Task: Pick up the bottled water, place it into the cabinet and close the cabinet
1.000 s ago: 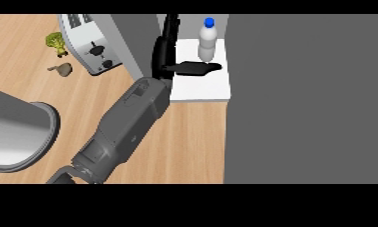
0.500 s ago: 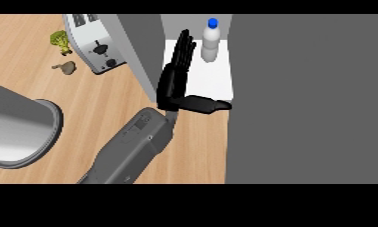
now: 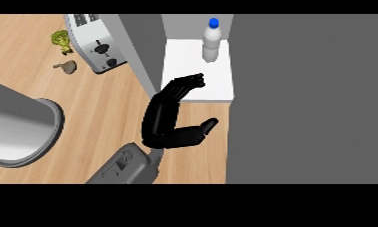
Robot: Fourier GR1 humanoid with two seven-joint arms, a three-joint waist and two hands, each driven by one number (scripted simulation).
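Bottled water [image 3: 212, 40] already stands upright on the white cabinet shelf [image 3: 184, 56], beyond your empty hand [image 3: 171, 118] whose fingers are held together and curled, so by my reading only closing the cabinet door [image 3: 142, 46] remains for you.

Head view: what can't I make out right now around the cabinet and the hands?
- Cabinet: its door does not show clearly, so I cannot tell how far it is open.
- Bottled water: label too small to read.
- One hand shows; the other is outside the picture.
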